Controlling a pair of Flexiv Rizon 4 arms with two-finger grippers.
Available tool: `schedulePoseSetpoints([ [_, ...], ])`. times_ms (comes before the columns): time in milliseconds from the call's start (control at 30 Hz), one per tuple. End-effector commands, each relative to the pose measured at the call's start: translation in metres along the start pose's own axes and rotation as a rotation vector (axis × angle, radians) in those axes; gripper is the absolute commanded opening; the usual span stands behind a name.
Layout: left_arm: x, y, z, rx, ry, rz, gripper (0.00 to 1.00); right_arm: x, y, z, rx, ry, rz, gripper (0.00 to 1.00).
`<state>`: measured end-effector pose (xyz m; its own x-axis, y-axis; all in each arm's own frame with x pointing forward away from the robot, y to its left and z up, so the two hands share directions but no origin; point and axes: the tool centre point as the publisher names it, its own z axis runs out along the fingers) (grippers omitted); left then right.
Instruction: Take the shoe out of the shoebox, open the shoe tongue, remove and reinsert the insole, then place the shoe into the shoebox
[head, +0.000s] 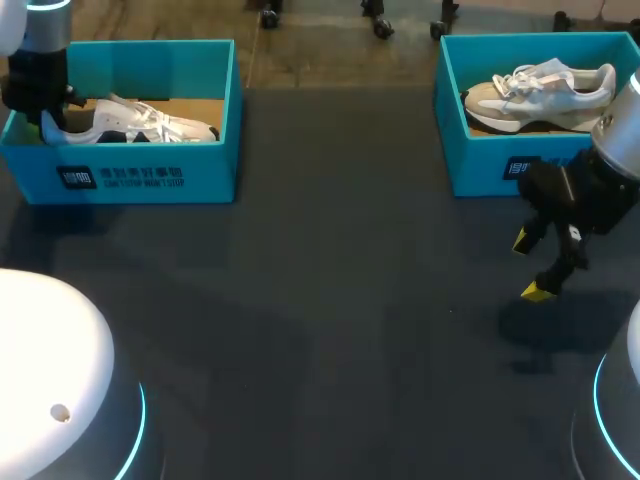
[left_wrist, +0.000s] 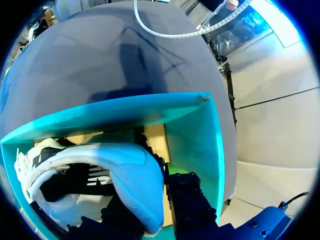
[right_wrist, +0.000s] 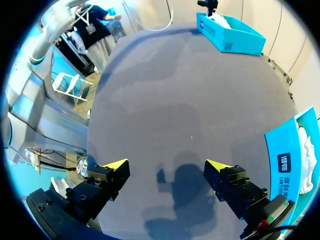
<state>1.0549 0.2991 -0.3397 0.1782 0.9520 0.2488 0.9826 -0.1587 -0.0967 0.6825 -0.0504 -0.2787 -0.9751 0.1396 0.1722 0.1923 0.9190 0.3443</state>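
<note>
The left gripper (left_wrist: 147, 210) was inside the left shoebox (head: 150, 175), at its outer end. It was closed on the heel of the white shoe (head: 140, 122), with one finger on each side. The shoe lay in the box with its opening up. The right gripper (head: 529, 266) hung above the dark bench (head: 320, 300), just in front of the right shoebox (head: 480, 165). Its fingers stood wide apart and held nothing. A beige shoe (head: 545, 90) lay in that box.
</note>
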Motion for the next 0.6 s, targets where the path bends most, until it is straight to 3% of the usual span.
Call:
schedulePoseSetpoints([
  [33, -0.002, 0.002, 0.002, 0.003, 0.002, 0.002, 0.0, 0.0, 0.0, 0.0, 0.001, -0.001, 0.0, 1.0],
  [600, -0.011, 0.012, 0.027, 0.024, 0.033, 0.015, 0.0, 0.0, 0.0, 0.0, 0.001, -0.001, 0.0, 1.0],
])
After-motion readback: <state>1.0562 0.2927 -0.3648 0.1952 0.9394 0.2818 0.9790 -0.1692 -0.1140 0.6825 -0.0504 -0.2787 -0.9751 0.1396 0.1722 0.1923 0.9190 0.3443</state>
